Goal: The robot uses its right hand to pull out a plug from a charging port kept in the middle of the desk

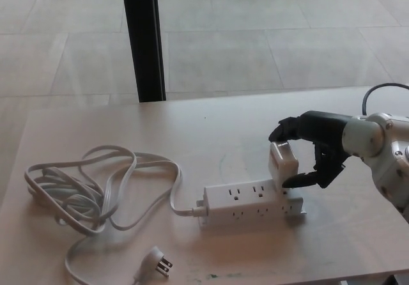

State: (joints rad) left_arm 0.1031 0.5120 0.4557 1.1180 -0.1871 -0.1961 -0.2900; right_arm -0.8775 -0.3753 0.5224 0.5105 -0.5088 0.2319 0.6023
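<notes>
A white power strip [246, 205] lies in the middle of the wooden desk [211, 125]. A white boxy plug [282, 165] stands upright in the strip's right end. My right hand [316, 151] comes in from the right and is shut on the plug. Its fingers [285, 130] curl over the plug's top, and the thumb [299, 181] presses the lower right side. The plug still sits in the strip. My left hand does not show.
The strip's white cord [83, 195] lies in loose loops on the desk's left side, ending in a pronged plug [156, 261] near the front edge. A black post [144, 39] stands behind the desk. Tiled floor lies beyond.
</notes>
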